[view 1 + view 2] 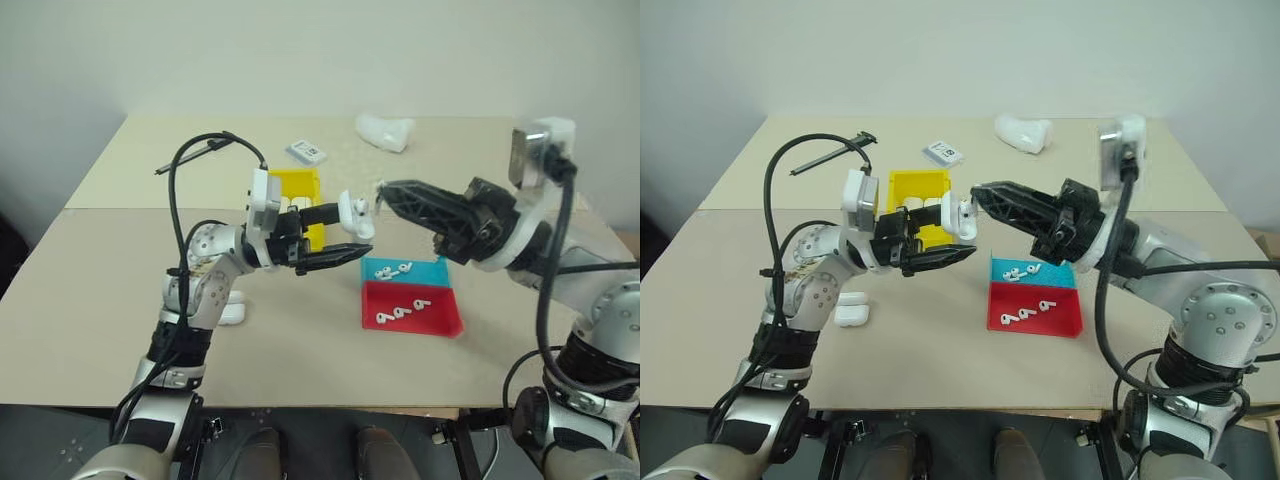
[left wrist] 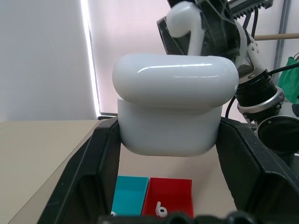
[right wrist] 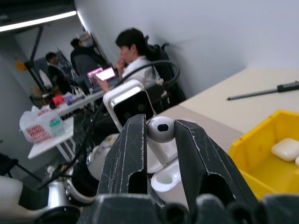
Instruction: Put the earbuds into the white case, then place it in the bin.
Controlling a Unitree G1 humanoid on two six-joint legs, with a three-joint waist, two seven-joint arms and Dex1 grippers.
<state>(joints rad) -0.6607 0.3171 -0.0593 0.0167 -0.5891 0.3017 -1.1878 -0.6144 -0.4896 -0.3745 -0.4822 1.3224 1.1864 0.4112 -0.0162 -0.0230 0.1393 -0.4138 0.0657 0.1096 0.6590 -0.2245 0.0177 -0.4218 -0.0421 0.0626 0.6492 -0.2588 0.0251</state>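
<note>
- I am holding the case (image 2: 173,109) up in the air in my left gripper (image 1: 335,232), squeezed tight by its two sides, with the lid open.
- I am pinching one earbud (image 3: 160,129) by its round head in my right gripper (image 1: 383,192), just above the open case.
- The case is looking light, hard and shiny, so I think it is slippery. Holding it by the flat sides, low on the body and away from the lid, seems best to me.
- The earbud is tiny, smooth and light. I think it can pop out if I am squeezing too hard or crooked. I am guessing its thin stem has to go down first into the hole.
- More earbuds are lying in the blue tray (image 1: 430,271) and the red tray (image 1: 440,318), on the worktop (image 1: 100,300) below my grippers.
- The bin (image 1: 296,185) is sitting just behind my left gripper, and some white cases are already lying inside it.
- Two more cases (image 1: 852,309) are lying on the worktop by my left arm.
- Farther back a small card (image 1: 306,152), a lumpy white thing (image 1: 385,131) and a thin black stick (image 1: 190,154) are lying well away from the work.
- My own black cables are hanging near both arms, and I think they could get in the way.
- People are sitting at desks far off in the room, in the right wrist view.
</note>
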